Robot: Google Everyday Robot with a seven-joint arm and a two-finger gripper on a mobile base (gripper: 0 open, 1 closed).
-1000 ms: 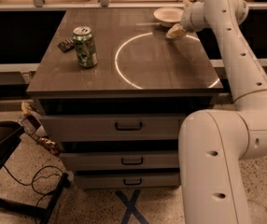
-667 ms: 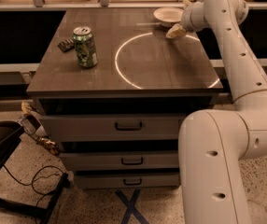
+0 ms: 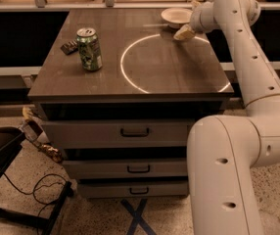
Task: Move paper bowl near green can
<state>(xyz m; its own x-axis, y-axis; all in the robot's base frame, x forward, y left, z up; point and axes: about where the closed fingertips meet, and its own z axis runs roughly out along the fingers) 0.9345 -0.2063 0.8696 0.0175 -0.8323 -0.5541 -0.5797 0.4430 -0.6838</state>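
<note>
The white paper bowl sits at the far right of the tabletop, upright. The green can with whitish markings and a silver top stands upright at the left of the table. My gripper hangs low over the table just in front of and to the right of the bowl, close to its rim. The can is far to the left of both.
A small dark flat object lies just left of the can. A bright ring of light marks the middle of the dark wooden tabletop. Drawers are below; a cable and stand lie on the floor at left.
</note>
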